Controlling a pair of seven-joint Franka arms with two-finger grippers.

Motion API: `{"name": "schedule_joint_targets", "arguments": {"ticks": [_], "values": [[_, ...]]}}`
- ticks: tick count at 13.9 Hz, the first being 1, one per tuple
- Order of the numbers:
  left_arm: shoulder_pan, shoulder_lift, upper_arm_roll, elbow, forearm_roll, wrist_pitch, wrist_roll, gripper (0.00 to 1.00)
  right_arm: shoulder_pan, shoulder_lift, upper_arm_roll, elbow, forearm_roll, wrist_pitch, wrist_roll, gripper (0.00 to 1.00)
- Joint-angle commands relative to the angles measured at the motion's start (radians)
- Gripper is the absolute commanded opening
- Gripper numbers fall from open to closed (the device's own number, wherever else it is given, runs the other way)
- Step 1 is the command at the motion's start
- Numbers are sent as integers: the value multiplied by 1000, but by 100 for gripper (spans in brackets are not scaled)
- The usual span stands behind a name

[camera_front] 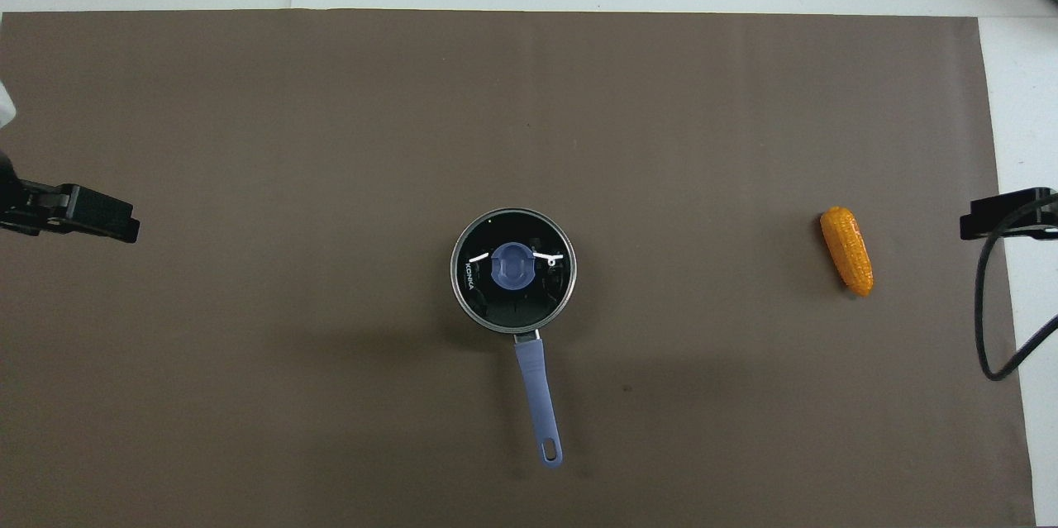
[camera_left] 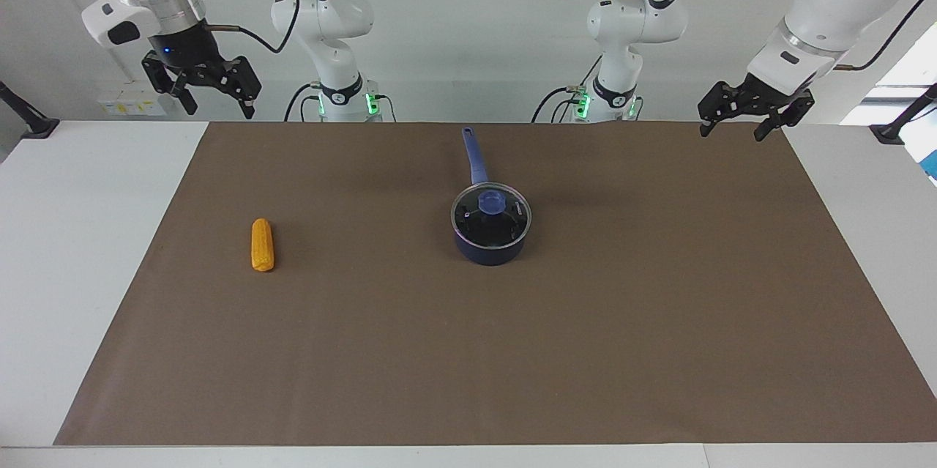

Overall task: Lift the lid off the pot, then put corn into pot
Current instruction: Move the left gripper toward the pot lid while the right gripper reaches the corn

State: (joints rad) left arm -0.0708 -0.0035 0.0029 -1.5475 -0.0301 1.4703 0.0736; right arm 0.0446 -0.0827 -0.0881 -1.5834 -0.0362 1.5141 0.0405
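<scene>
1. Brown paper (camera_left: 468, 351) covers our white counter (camera_left: 66, 234).
2. We see the pot (camera_left: 490, 247) at mid-counter, lid (camera_left: 490, 217) on.
3. Our left claw (camera_left: 741, 120) and right claw (camera_left: 212, 91) hang raised at the counter's ends, fingers apart, empty.
4. We see the corn (camera_left: 262, 244) lying toward the right arm's end.

the pot (camera_front: 513, 317) sat mid-mat with the lid (camera_front: 512, 270) on it, blue knob (camera_front: 512, 265) at the centre. its long blue handle (camera_front: 538, 400) pointed toward the robots. the corn (camera_front: 846, 250) lay on the brown mat (camera_front: 331, 115) toward the right arm's end, well apart from the pot, close to the mat's edge. only a dark tip of the left gripper (camera_front: 78, 212) showed over the mat's edge at its own end, and a tip of the right gripper (camera_front: 1004, 215) over the white table (camera_front: 1021, 98) near the corn, a black cable (camera_front: 988, 321) hanging by it.
</scene>
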Motion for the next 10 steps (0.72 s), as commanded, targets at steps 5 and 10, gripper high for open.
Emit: {"name": "schedule_joint_targets", "arguments": {"ticks": [5, 10], "values": [[-9, -7, -6, -46, 9, 42, 12, 100, -11, -8, 5, -9, -2, 15, 9, 100], [-40, -9, -14, -105, 4, 83, -2, 100, 3, -9, 17, -9, -2, 11, 2, 100]]}}
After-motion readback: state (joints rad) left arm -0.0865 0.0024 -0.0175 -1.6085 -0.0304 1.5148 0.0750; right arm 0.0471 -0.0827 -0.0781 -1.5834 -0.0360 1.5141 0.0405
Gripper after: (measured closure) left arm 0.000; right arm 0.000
